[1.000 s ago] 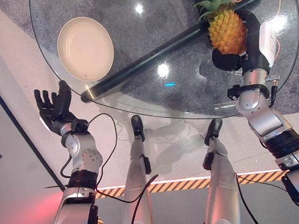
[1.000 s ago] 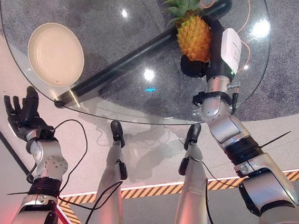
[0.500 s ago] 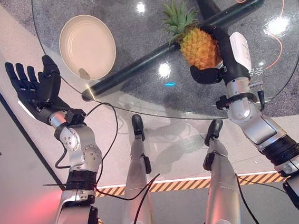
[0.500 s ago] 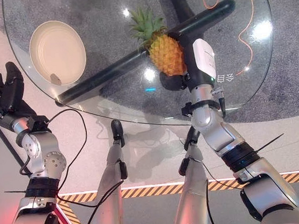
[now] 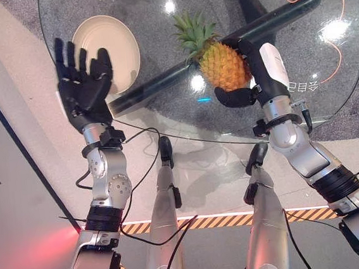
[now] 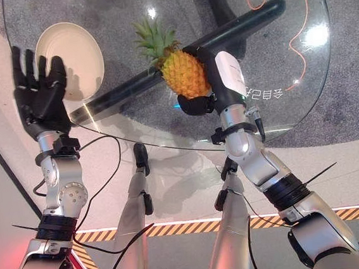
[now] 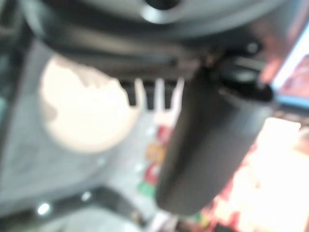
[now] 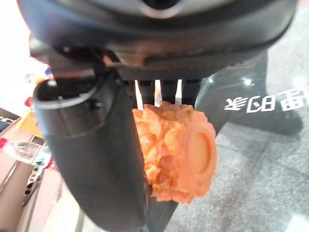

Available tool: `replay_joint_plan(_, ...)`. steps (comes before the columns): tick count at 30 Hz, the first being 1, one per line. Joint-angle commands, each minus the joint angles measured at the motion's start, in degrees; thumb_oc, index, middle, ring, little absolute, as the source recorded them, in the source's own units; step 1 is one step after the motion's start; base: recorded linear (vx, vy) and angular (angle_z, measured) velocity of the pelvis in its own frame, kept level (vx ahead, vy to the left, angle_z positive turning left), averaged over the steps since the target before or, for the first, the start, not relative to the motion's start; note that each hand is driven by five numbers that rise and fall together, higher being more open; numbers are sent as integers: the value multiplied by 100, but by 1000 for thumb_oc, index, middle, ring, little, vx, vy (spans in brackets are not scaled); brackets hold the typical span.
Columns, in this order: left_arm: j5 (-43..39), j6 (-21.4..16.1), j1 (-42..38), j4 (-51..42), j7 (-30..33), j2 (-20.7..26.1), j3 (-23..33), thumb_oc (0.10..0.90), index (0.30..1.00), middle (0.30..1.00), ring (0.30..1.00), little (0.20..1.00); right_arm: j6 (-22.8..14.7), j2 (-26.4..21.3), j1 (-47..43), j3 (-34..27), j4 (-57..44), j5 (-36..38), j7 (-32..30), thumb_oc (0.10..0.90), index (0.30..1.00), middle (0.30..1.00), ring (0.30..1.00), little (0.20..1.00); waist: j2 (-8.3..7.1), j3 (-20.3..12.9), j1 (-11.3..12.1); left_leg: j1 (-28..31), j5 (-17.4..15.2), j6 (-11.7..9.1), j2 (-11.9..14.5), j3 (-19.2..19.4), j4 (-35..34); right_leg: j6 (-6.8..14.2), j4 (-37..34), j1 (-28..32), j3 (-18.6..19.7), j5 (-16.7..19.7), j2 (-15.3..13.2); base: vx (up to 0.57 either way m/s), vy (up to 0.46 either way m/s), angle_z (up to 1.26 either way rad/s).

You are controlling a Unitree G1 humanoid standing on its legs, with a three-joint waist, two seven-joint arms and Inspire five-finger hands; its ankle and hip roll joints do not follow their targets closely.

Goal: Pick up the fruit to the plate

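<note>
The right robot hand (image 5: 254, 79) has its fingers and thumb curled round the pineapple (image 5: 222, 67), which it holds above the round glass surface (image 5: 328, 88); the fruit's long axis is tilted, with the leafy crown towards the plate (image 5: 113, 42); the plate lies well apart to the robot's left; the left robot hand (image 5: 84, 86) hovers by the plate's near edge, fingers straight; the pineapple's skin is knobbly and orange, the plate smooth, pale and shallow.
</note>
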Motion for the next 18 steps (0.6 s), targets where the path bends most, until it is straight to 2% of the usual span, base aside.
replay_joint_plan(1, -187, -258, -278, -713, -423, 241, 93, 800, 900, 900, 900, 900, -740, -61, -526, -167, -1036, -300, -110, 100, 300, 300, 300, 200, 7, -94, 66, 128, -336, -68, 140, -139, 198, 196, -328, -80, -199, 468, -76, 0, 0, 0)
replay_joint_plan(3, -430, -72, -325, -791, -634, 220, -37, 800, 900, 900, 900, 900, -748, -95, -563, -143, -1108, -283, -91, 100, 300, 300, 300, 200, 29, -94, 46, 134, -333, -63, 137, -131, 191, 203, -347, -85, -187, 489, -88, 0, 0, 0)
replay_joint_plan(6, -690, -16, -407, -805, -783, 155, -152, 800, 900, 900, 900, 900, -768, -110, -627, -102, -1136, -261, -122, 100, 300, 300, 300, 200, 57, -94, 17, 149, -319, -59, 133, -111, 173, 213, -367, -88, -172, 510, -98, 0, 0, 0)
replay_joint_plan(9, -908, 96, -467, -862, -866, 119, -236, 800, 900, 900, 900, 900, -788, -88, -646, -79, -1158, -273, -147, 100, 300, 300, 300, 200, 70, -94, 4, 163, -321, -57, 124, -104, 174, 219, -369, -83, -166, 516, -104, 0, 0, 0)
replay_joint_plan(12, -1158, 376, -564, -939, -927, 58, -348, 800, 900, 900, 900, 900, -777, -76, -721, -70, -1223, -281, -138, 100, 300, 300, 300, 200, 81, -94, -15, 196, -313, -53, 124, -91, 144, 229, -391, -68, -171, 538, -115, 0, 0, 0)
replay_joint_plan(18, -1646, 605, -704, -970, -1060, -33, -478, 800, 900, 900, 900, 900, -716, -104, -878, 0, -1328, -232, -123, 100, 300, 300, 300, 200, 100, -94, -55, 235, -285, -53, 126, -51, 85, 240, -468, -37, -161, 576, -110, 0, 0, 0)
